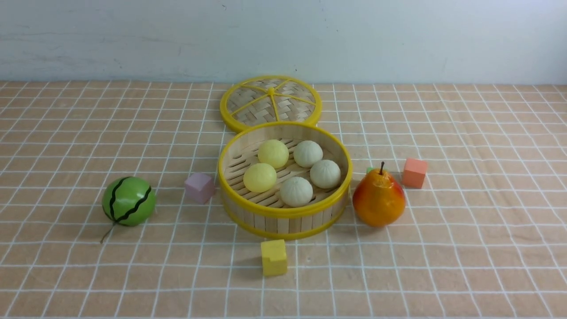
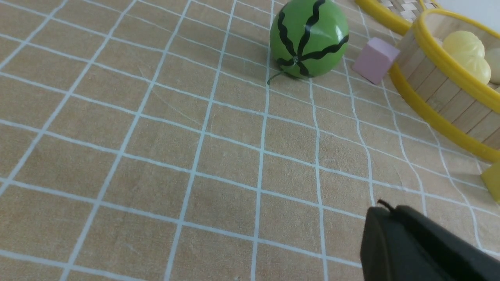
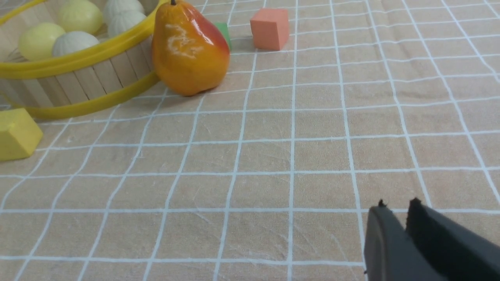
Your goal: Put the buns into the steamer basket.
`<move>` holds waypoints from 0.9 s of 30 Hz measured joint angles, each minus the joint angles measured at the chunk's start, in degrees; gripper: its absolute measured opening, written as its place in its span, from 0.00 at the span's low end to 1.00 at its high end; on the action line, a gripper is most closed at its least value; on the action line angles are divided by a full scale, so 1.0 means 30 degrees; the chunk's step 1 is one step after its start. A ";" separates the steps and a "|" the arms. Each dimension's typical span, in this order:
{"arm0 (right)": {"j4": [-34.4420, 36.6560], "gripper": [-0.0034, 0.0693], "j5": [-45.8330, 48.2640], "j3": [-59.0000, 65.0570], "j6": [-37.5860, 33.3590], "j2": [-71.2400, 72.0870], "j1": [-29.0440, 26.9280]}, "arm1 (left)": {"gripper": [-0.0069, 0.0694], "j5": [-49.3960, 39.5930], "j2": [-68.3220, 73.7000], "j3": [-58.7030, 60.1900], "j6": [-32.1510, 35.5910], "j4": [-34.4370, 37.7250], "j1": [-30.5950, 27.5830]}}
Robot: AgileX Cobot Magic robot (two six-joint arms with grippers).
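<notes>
While both arms sit back by the near edge of the worktop (image 1: 443, 266):
Buns: all five buns (image 1: 296, 191) lie on the slatted floor of the steamer basket (image 1: 283, 221), mid-worktop.
Left end effector (image 2: 384, 212): pressed together, empty.
Right end effector (image 3: 396, 212): tips slightly apart, empty.
Risk: a careless sweep could knock the pear (image 1: 378, 199) beside the basket and jolt the buns.

Checked tablecloth (image 1: 465, 248) bears steamer basket (image 1: 283, 219), lid (image 1: 270, 103), melon (image 1: 129, 201), pear (image 1: 379, 201).

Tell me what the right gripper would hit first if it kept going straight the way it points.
Probably nothing soon: bare checked tablecloth lies ahead of the right gripper. The salmon foam cube sits far off, slightly aside; depth is unclear.
</notes>
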State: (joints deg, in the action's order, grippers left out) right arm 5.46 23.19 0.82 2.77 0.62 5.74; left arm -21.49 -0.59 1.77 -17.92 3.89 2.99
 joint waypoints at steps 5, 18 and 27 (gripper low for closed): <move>0.0000 0.17 0.0000 0.0000 0.0000 0.0000 0.0000 | 0.07 0.0000 0.0000 0.0000 0.0000 0.0000 0.0000; 0.0000 0.19 0.0000 0.0000 -0.0017 0.0000 0.0000 | 0.08 0.0000 0.0000 0.0000 0.0000 0.0000 0.0000; 0.0000 0.21 -0.0034 0.0022 -0.0017 0.0000 0.0000 | 0.09 0.0000 0.0000 0.0000 0.0000 0.0000 0.0000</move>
State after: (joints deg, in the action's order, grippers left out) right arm 5.46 23.09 0.88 2.72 0.62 5.74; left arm -21.49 -0.59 1.77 -17.92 3.89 2.99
